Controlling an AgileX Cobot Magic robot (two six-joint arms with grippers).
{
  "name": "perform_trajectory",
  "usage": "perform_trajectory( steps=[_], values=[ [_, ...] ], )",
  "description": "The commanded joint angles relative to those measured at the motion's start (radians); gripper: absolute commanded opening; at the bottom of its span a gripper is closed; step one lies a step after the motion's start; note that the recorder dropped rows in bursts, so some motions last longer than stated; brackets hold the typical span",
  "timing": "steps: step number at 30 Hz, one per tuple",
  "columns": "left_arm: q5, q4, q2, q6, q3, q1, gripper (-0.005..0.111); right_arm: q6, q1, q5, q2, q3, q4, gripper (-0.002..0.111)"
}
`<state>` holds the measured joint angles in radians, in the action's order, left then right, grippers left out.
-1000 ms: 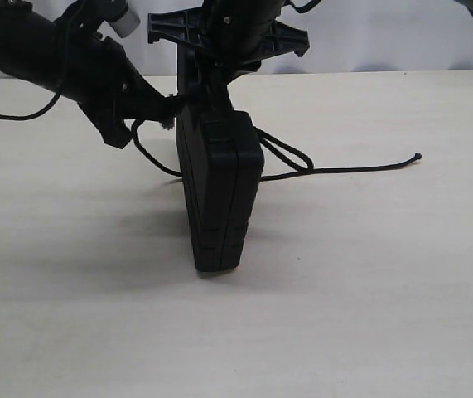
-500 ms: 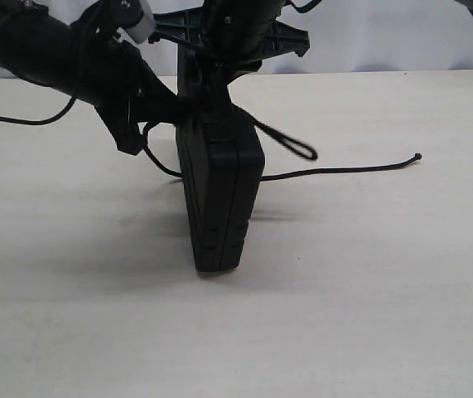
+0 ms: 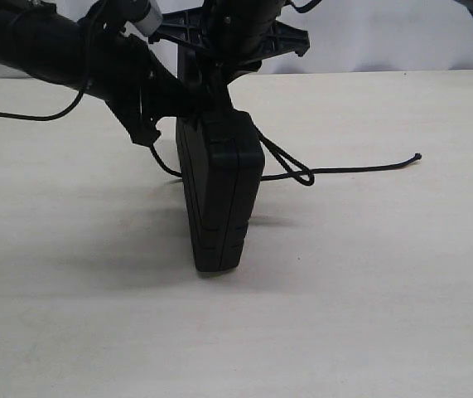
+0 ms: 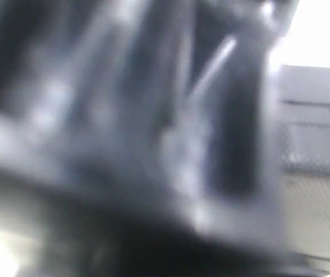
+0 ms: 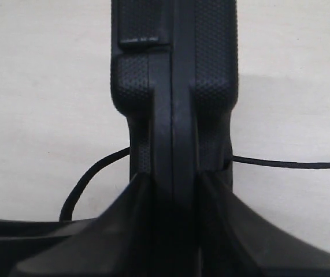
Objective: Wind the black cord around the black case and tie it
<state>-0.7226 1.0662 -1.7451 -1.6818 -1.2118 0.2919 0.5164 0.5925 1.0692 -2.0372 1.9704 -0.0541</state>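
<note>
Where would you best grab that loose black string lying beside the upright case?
Probably the straight tail of the black cord, from above, with jaws set across it: it lies flat on the table, well clear of the black case.

I read this as a robotics lab or test room: a wide, pale wood-grain bench (image 3: 369, 315) spreads under my right pincer (image 3: 213, 104), a plain whitish wall (image 3: 385, 37) stands behind it, and the left wrist view catches blurred grey mesh-like panels (image 4: 309, 147) in the background.
</note>
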Motion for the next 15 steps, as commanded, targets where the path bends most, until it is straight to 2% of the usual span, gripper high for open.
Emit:
perform_trajectory(
  steps=[1, 2, 4, 5, 8, 9, 13, 15],
  values=[
    [-0.005, -0.091, 0.000, -0.003, 0.001, 0.006, 0.054, 0.001, 0.003, 0.027, -0.013, 0.000, 0.012, 0.004],
    [-0.017, -0.200, 0.003, 0.020, 0.001, 0.006, 0.054, 0.001, 0.003, 0.027, -0.013, 0.000, 0.012, 0.004],
    [-0.025, -0.286, 0.003, 0.065, 0.001, 0.006, 0.054, 0.001, 0.003, 0.027, -0.013, 0.000, 0.012, 0.004],
    [-0.025, -0.286, 0.003, 0.067, 0.001, 0.006, 0.046, 0.001, 0.003, 0.027, -0.013, 0.000, 0.012, 0.004],
    [-0.046, -0.162, -0.023, 0.055, 0.001, 0.006, 0.005, 0.001, 0.003, 0.027, -0.013, 0.000, 0.012, 0.004],
    [-0.046, -0.137, -0.022, 0.049, 0.001, 0.006, 0.000, 0.001, 0.003, 0.027, -0.013, 0.000, 0.012, 0.004],
    [-0.029, -0.082, -0.022, 0.023, 0.001, 0.006, 0.000, 0.001, 0.003, 0.027, -0.013, 0.000, 0.012, 0.004],
    [-0.034, 0.029, -0.022, 0.023, 0.001, 0.006, 0.000, 0.001, 0.003, 0.027, -0.013, 0.000, 0.012, 0.004]
  ],
)
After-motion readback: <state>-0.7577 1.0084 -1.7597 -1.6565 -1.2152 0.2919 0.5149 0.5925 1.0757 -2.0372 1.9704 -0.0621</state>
